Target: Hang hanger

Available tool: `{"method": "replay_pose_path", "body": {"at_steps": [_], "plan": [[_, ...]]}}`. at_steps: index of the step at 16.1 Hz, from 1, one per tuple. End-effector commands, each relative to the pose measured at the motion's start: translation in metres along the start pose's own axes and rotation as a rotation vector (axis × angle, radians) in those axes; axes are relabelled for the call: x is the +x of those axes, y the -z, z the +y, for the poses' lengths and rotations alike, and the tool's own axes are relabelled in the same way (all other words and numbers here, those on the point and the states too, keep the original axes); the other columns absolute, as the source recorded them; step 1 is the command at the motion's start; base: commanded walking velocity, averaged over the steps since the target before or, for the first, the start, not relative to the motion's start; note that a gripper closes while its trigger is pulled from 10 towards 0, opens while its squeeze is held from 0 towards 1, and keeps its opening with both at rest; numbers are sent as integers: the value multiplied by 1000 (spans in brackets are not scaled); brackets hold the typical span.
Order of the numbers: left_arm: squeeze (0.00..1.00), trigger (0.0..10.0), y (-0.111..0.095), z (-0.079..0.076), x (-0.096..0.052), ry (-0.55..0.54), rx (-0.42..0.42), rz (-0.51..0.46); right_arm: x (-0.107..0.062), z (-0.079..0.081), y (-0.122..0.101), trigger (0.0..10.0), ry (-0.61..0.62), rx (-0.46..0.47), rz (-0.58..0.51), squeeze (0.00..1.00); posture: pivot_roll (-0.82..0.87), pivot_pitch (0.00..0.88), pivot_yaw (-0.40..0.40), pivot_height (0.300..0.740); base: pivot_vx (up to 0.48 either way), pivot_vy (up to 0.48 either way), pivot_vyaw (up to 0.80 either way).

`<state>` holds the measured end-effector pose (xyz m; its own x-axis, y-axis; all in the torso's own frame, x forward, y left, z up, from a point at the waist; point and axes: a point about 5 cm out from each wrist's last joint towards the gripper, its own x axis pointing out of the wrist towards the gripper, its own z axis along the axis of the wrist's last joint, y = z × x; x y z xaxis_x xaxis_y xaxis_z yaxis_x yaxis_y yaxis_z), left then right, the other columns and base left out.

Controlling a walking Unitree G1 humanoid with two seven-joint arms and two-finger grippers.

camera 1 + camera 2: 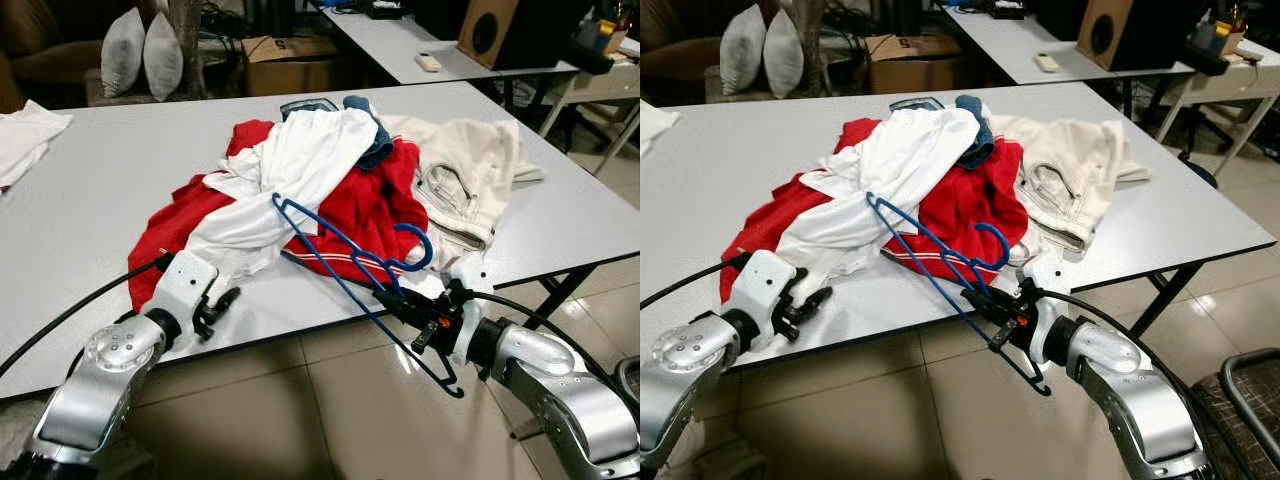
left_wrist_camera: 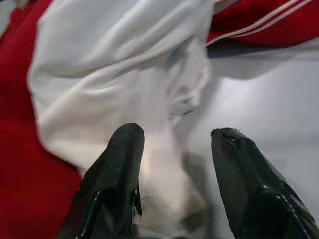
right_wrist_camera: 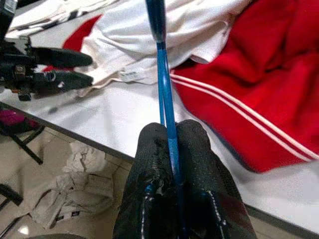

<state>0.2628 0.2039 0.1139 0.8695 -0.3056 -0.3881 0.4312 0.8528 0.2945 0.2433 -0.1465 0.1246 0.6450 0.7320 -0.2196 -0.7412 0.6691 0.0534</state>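
Note:
A blue wire hanger [image 1: 352, 258] is held tilted over the table's front edge, its hook curling up by the red garment [image 1: 375, 205]. My right gripper [image 1: 398, 305] is shut on the hanger's shoulder; in the right wrist view the blue hanger [image 3: 166, 99] runs up from between the closed fingers [image 3: 149, 164]. My left gripper [image 1: 222, 303] is open at the front edge, beside the hem of a white garment [image 1: 290, 170]. In the left wrist view its two fingers [image 2: 122, 159] stand apart over that white garment [image 2: 124, 74].
The clothes pile lies on a grey table [image 1: 100, 190], with a cream garment [image 1: 465, 165] at its right and a dark blue piece [image 1: 375, 135] on top. A second table [image 1: 420, 45], a cardboard box [image 1: 290, 60] and pillows [image 1: 140, 50] stand behind. Tiled floor [image 1: 330, 400] lies below.

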Motion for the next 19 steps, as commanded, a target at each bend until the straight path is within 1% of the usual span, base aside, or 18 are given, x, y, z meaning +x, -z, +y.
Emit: {"method": "replay_pose_path", "body": {"at_steps": [1,2,3,6,7,8,9,11,12,14,16,17,19], "plan": [[0,10000,-5,4,2,-40,10,-16,2,1,-9,10000,-14,-2,-45,0,-11,0,-19,740,0,0,0],[0,10000,-1,9,4,-69,71,7,3,2,-4,10000,-26,-32,-13,0,-10,0,-15,740,0,0,0],[0,10000,1,11,6,-84,102,17,3,2,-1,10000,-24,-42,3,0,-10,0,-15,740,0,0,0],[0,10000,2,15,8,-102,84,16,2,7,-4,10000,-24,-33,-17,0,-25,0,3,740,0,0,0],[0,9255,3,10,11,-63,104,20,1,6,-4,10000,-19,-34,-17,0,-25,0,7,740,0,0,0],[0,6275,2,4,11,-34,95,9,1,6,-3,10000,-17,-34,-17,0,-26,0,8,740,0,0,0],[0,4784,2,-2,12,-3,79,-2,1,6,-3,10000,-16,-35,-15,0,-25,0,7,740,0,0,0],[0,4941,5,-4,13,10,76,8,1,6,-3,10000,-16,-36,-14,0,-27,0,5,740,0,0,0],[0,4941,8,-4,14,7,91,21,2,5,-3,10000,-17,-38,-13,0,-26,0,2,740,0,0,0],[0,4784,13,-2,14,-11,124,49,2,4,-3,10000,-19,-44,-9,0,-28,0,-2,740,0,0,0],[0,4392,16,1,15,-43,176,73,2,4,-4,10000,-18,-51,-7,0,-30,0,-2,740,0,0,0],[0,4353,17,3,15,-42,210,83,2,4,-4,10000,-18,-52,-7,0,-33,0,-2,740,0,0,0],[0,4392,20,1,19,-37,229,94,2,3,-4,10000,-15,-55,-5,0,-36,0,0,740,0,0,0]]}}
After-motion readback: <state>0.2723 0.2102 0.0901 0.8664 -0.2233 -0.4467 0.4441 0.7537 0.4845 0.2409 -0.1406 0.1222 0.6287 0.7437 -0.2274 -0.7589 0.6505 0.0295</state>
